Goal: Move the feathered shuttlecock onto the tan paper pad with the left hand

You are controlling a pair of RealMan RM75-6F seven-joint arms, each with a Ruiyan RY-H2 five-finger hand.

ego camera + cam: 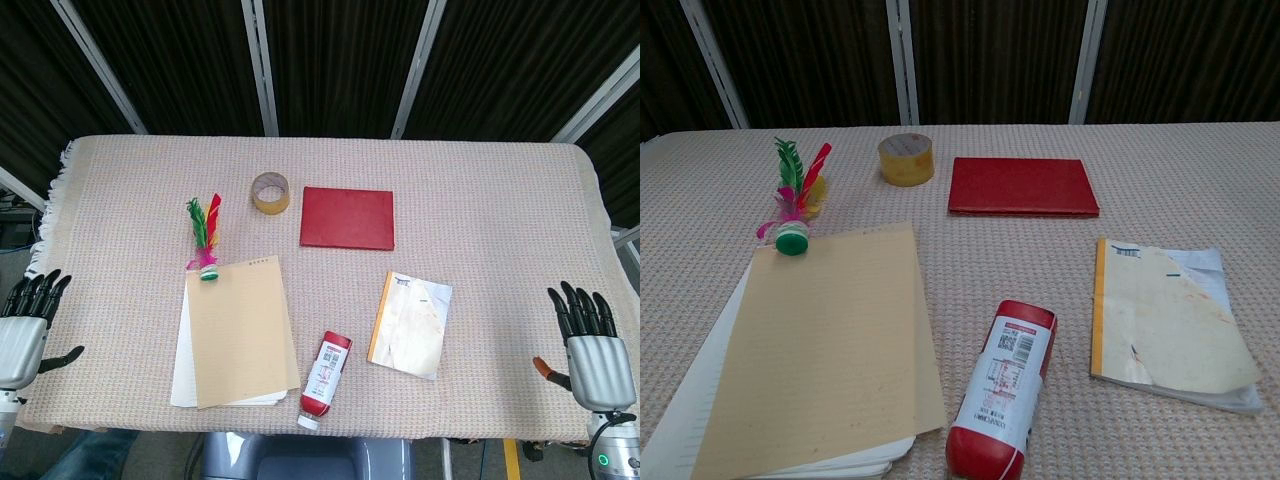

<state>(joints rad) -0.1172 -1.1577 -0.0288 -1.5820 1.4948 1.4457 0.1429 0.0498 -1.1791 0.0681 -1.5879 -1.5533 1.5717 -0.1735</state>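
The feathered shuttlecock lies on the tablecloth with green, red, pink and yellow feathers pointing away and its green-and-white base touching the far left corner of the tan paper pad. My left hand hovers at the table's left front corner, fingers spread, holding nothing, well to the left of the pad. At the right front corner my right hand is likewise open with nothing in it. Neither hand shows in the chest view.
A roll of tan tape and a red book lie behind the pad. A red bottle lies right of the pad, and a worn notebook further right.
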